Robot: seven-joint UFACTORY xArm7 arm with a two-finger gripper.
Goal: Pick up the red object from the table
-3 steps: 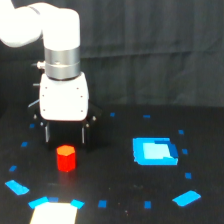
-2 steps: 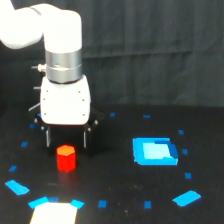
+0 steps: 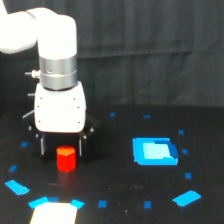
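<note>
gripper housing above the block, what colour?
White, with small red dots; the gripper fingers below it are black. Only the exterior view shows it.

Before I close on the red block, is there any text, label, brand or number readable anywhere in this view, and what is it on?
No readable text in the exterior view.
White gripper housing: plain, no legible logo or label.
Red object: no markings visible.
Table: only blue tape marks and a larger blue patch, no characters.
The image is too soft to rule out fine print.

The small bright red stubby block [image 3: 65, 159] stands upright on the flat black table [image 3: 120, 190] dotted with blue tape marks, toward the exterior view's left.
</note>
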